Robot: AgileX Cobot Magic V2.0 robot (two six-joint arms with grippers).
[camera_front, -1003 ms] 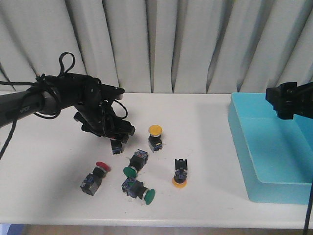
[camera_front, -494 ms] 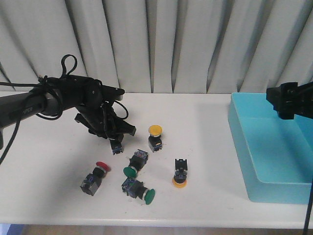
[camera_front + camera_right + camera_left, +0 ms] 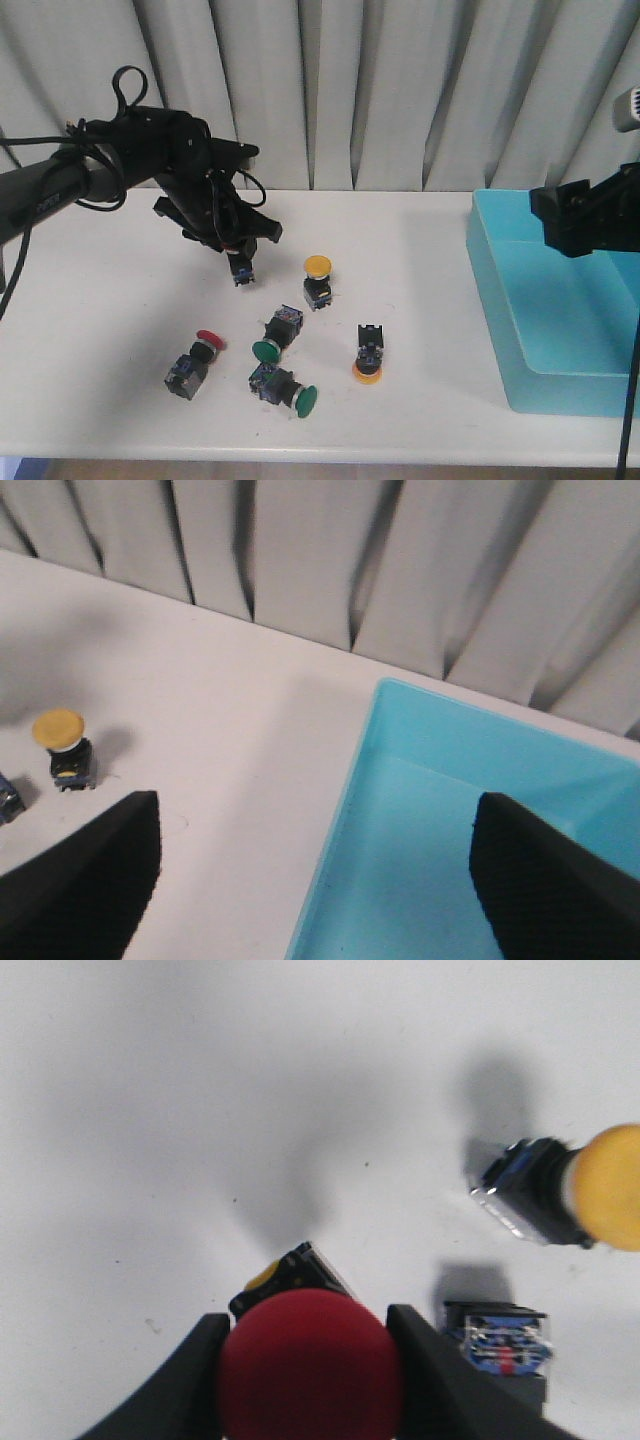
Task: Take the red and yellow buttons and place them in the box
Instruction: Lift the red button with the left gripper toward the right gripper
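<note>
The left gripper (image 3: 238, 262) clamps a red button (image 3: 310, 1365) by its cap and holds it above the table, ready to carry right to the box (image 3: 560, 330). The right gripper (image 3: 310, 880) waits wide open over the box's near-left wall

I count two red buttons (image 3: 207, 340) (image 3: 310, 1372), two yellow buttons (image 3: 317, 266) (image 3: 366, 372), two green buttons (image 3: 266, 350) (image 3: 305, 400), and one blue box (image 3: 500, 300).
</note>
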